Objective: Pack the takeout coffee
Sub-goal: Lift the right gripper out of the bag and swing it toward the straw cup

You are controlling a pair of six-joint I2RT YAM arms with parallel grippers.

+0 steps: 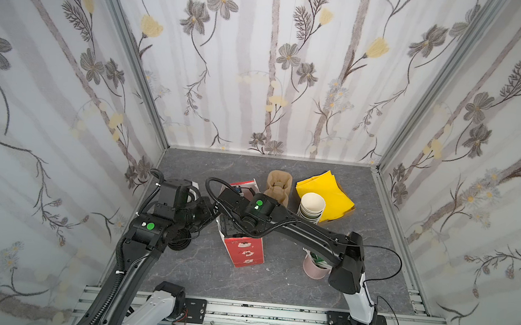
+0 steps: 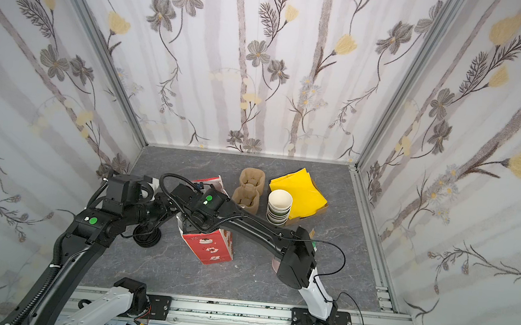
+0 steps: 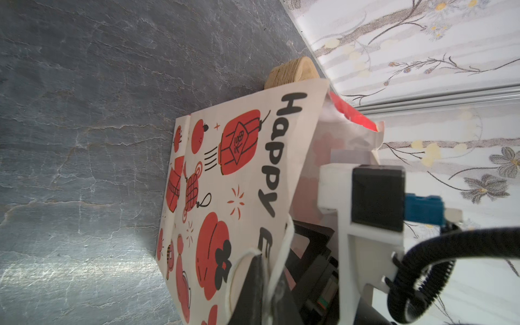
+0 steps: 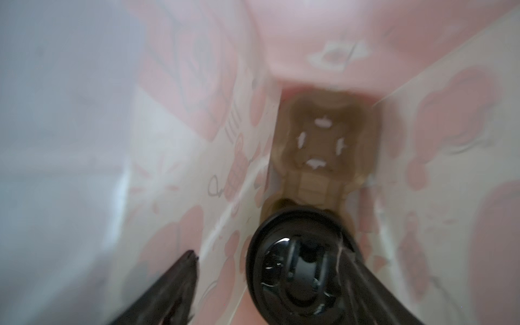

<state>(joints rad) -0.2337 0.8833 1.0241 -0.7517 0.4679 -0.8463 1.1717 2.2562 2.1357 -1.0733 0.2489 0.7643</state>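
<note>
Two claws: I have both at the paper bag (image 1: 245,253), which stands open-topped just below the middle of both top views.
Left claw (image 3: 266,284): pinched tight on the bag's rim at its left edge in the top views, with the white cord handle (image 3: 231,281) lying beside its fingers.
Right claw (image 4: 268,250): down inside the bag, hidden from both top views by its own arm. The jaws stand wide. One finger (image 4: 168,292) is clear of the lid and the other lies along the lid's edge. The wrist picture is blurred, but I see no grip on anything.
Takeout coffee (image 4: 301,270): at the bottom of the bag, between the right claw's fingers, black sip lid upward. I cannot see its sides.
Cup carrier (image 4: 323,140): brown, flat on the bag's floor. The coffee sits at one end and the other pocket is open to view.
Carrier stack (image 1: 278,187): to the upper right of the bag in the frame.
Lidless cups (image 1: 312,207): right of the carrier stack, at the edge of the yellow napkins (image 1: 331,193).
Pink cup (image 1: 315,269): lower right of the bag, half under the right arm.
Black round stack (image 1: 179,243): left of the bag, under the left arm. I cannot tell what it is.
Bench (image 1: 273,288): grey, stone-patterned, carrying all of it.
</note>
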